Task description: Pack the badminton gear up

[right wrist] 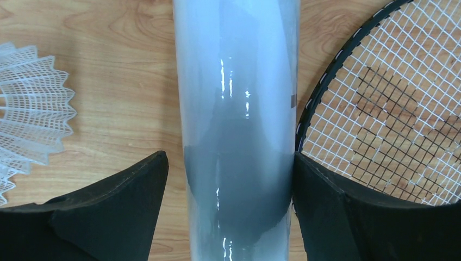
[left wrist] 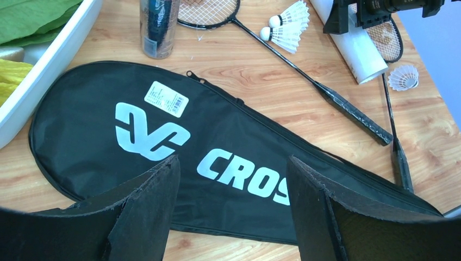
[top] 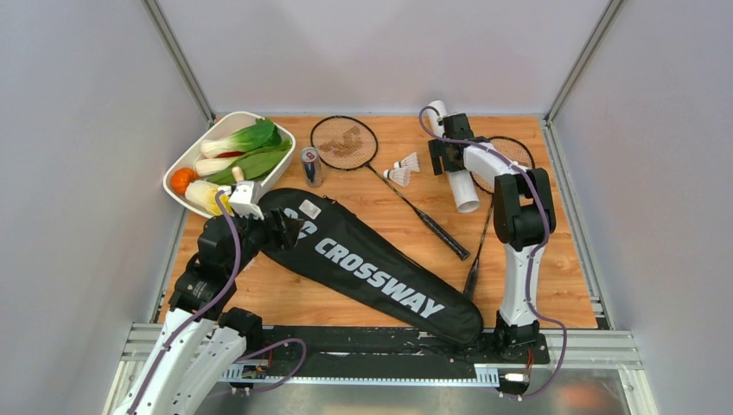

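The black CROSSWAY racket bag (top: 372, 268) lies flat nearest the arm bases. The left gripper (left wrist: 232, 163) hangs over its wide end, jaws spread wide and empty. Beyond it, two rackets (top: 344, 143) (right wrist: 380, 125) rest on the wood. The right gripper (right wrist: 229, 157) straddles the white tube (right wrist: 236, 81), open, a gap at one finger. Two shuttlecocks (top: 402, 169) lie just left of the tube. Far left stand a drink can (top: 310, 166) and a vegetable tray (top: 186, 160)
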{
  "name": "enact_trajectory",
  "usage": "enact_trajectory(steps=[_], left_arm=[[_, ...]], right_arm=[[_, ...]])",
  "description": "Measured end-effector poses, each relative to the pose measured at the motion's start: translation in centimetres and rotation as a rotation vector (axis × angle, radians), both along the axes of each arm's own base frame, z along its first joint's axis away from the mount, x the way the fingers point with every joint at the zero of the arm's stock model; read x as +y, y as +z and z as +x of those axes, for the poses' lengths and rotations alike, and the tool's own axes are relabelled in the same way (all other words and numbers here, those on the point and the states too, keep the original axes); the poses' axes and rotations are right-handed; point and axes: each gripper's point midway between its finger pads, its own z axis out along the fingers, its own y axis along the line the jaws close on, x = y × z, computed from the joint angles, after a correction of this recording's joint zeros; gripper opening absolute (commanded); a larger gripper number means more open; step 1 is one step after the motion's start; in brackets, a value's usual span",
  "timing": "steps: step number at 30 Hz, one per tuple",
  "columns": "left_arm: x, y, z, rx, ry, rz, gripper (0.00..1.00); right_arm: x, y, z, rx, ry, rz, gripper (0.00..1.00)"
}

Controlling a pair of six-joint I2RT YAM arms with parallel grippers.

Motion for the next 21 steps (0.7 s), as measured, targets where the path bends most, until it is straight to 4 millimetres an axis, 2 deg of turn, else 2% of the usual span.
enact_trajectory(steps=[7,9,13,14,21], left_arm=[[0.2,0.0,0.1,-0.001,0.009,0.003,0.77],[0.2,0.0,0.1,-0.001,0.01,0.004,0.77],[0.2,0.0,0.1,-0.001,0.013,0.005,0.77],[0.2,0.0,0.1,-0.002,0.013,0.005,0.77],[0.2,0.0,0.1,-0.003,0.012,0.008,0.77]], right_arm=[[-0.4,-0.9,0.5,0.02,0.006,-0.003,0.83],[-0.4,-1.3,0.6,0.026,0.008,-0.003,0.79],[-0.4,-1.5,0.8,0.028,0.011,-0.007,0.59],[-0.5,-1.4,0.8,0.028,0.012,-0.008,0.57],[-0.6,-1.0,0.5,0.035,0.007,-0.012,0.54]])
